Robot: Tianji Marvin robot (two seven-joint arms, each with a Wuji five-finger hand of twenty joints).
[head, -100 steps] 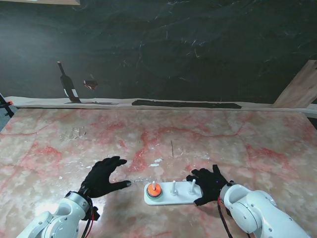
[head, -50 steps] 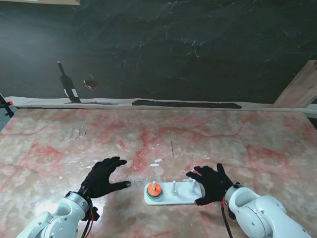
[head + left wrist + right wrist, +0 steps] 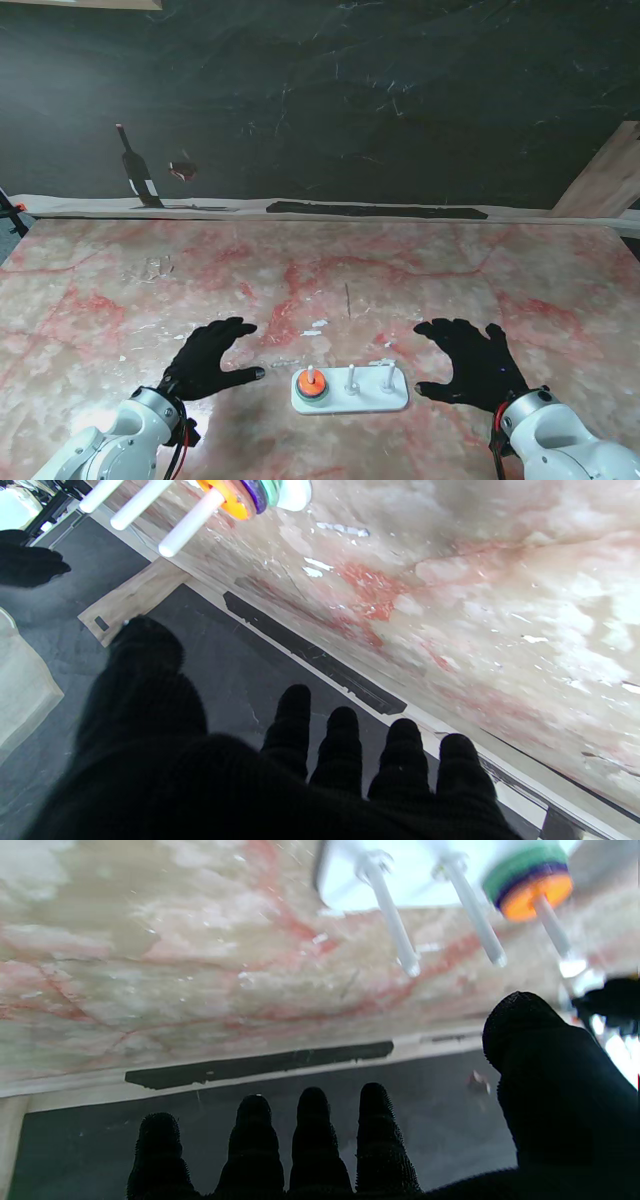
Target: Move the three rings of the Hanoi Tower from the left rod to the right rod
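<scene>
- The white plastic three-rod Hanoi Tower base [image 3: 350, 392] lay on the pink-veined marble table top [image 3: 330, 270], near the edge closest to me and between the two hands.
- The stack of rings [image 3: 310, 384], orange on top with purple and green beneath as the wrist views showed [image 3: 530, 877], sat on the left white rod [image 3: 310, 374].
- The middle white rod [image 3: 351, 377] and the right white rod [image 3: 388, 374] stood upright and carried no ring.
- The black-gloved left hand [image 3: 208, 358] was spread with its fingers apart and held nothing; it was to the left of the base, its thumb tip near the ring stack but clear of it.
- The black-gloved right hand [image 3: 472, 362] was likewise spread and empty; it was just to the right of the base, apart from the base's end and from the right rod.
- In both wrist views the fingers [image 3: 295, 720] [image 3: 312, 1120] extended straight, and nothing lay between them.
- A flat wooden board [image 3: 610, 180] leaned at the far right against the dark backdrop [image 3: 350, 90].
</scene>
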